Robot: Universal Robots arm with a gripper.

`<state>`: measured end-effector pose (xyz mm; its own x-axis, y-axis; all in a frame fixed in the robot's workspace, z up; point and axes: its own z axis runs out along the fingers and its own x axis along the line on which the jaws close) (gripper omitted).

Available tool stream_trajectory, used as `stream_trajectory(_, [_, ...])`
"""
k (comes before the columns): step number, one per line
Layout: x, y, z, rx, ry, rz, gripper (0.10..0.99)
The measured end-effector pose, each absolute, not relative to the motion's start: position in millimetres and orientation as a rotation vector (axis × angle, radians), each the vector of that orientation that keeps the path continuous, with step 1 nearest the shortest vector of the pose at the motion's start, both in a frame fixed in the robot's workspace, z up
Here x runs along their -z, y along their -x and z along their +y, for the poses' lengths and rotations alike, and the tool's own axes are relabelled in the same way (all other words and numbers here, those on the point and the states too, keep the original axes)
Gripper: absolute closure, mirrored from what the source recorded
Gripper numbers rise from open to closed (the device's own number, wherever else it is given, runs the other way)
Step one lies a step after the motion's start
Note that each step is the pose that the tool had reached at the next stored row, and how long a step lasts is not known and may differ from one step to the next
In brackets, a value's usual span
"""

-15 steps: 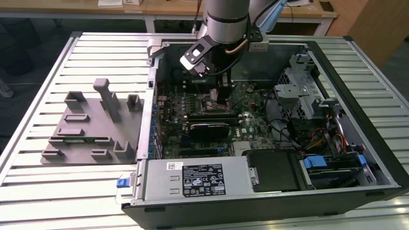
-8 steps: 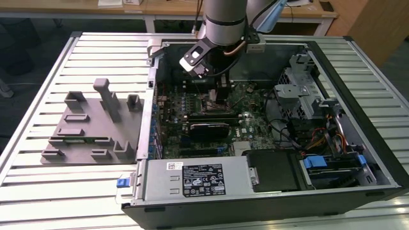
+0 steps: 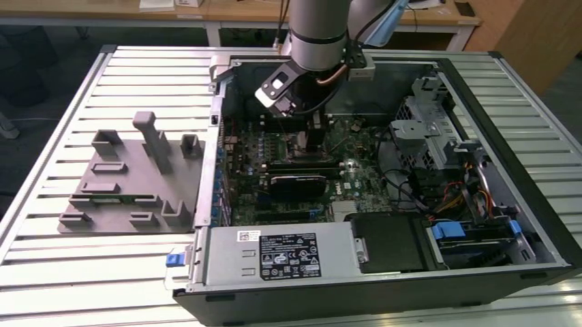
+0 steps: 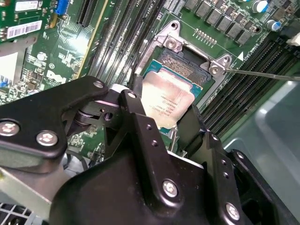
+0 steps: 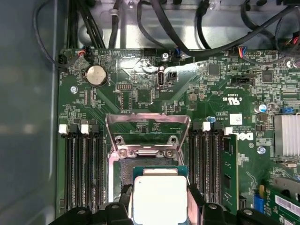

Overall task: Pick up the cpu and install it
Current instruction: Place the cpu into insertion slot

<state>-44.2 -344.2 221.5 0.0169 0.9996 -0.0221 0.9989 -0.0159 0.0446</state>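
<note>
From where I stand, one arm reaches down into one open computer case (image 3: 364,300) lying on its side on the slatted metal table (image 3: 54,272). One grey fixture block (image 3: 136,184) sits on the table just beside the case, on the exterior view's left.

In both wrist views the single gripper (image 5: 159,206) has its two black fingers (image 5: 125,206) pressed one against each side of the one cpu (image 5: 159,199), so it is clamped on the chip. The cpu shows its silver top and a thin green edge. It is at the one socket (image 4: 187,61) on the green motherboard (image 5: 140,93). The socket's metal load plate (image 5: 147,124) stands swung open above it. The chip is not down in the socket but held just above it.

In the second wrist view two screws (image 4: 170,43) mark the socket frame's corners. In the first wrist view I count four white latch tabs (image 5: 62,129), two on each side of the socket at the heads of the memory slots. One round coin battery (image 5: 97,75) lies further up the board.
</note>
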Motion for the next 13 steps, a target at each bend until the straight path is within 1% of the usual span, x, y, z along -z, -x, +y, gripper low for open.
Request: stream_trajectory(13, [-209.5,46.7,-337.3,-0.024,-2.198,2.177,0.545])
